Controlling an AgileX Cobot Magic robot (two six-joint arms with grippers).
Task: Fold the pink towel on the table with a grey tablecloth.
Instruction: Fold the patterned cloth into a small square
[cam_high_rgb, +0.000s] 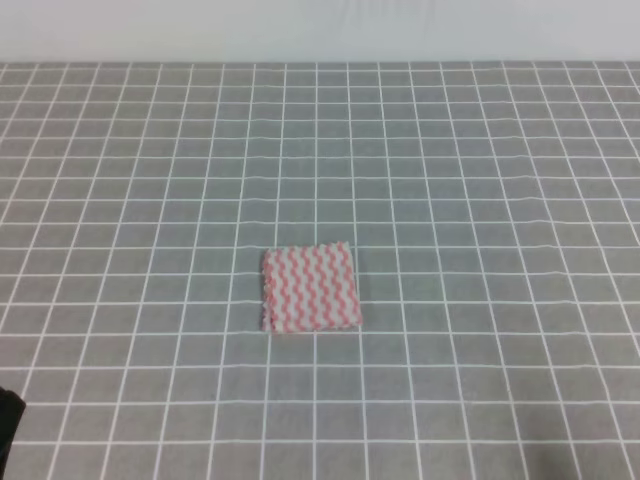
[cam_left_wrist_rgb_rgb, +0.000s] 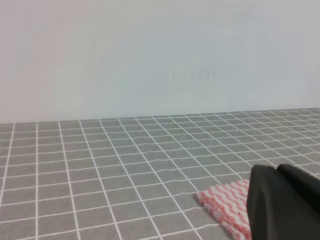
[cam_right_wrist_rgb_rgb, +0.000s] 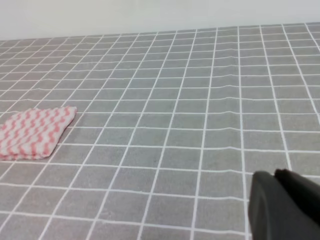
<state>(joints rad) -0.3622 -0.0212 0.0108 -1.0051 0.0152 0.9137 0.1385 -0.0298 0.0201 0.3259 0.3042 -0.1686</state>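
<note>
The pink towel (cam_high_rgb: 310, 290) lies flat on the table with a grey tablecloth (cam_high_rgb: 450, 150), a little below the middle of the exterior view, as a small neat square about two grid squares wide. It also shows in the left wrist view (cam_left_wrist_rgb_rgb: 227, 202) at the lower right and in the right wrist view (cam_right_wrist_rgb_rgb: 32, 132) at the left. Only a black part of my left gripper (cam_left_wrist_rgb_rgb: 282, 202) shows, well to the left of the towel. Only a black part of my right gripper (cam_right_wrist_rgb_rgb: 282, 207) shows, well to the right of the towel. Neither touches the towel.
A dark piece of the left arm (cam_high_rgb: 8, 430) shows at the bottom left corner of the exterior view. A pale wall (cam_high_rgb: 320, 30) runs along the table's far edge. The gridded cloth stretches on all sides of the towel.
</note>
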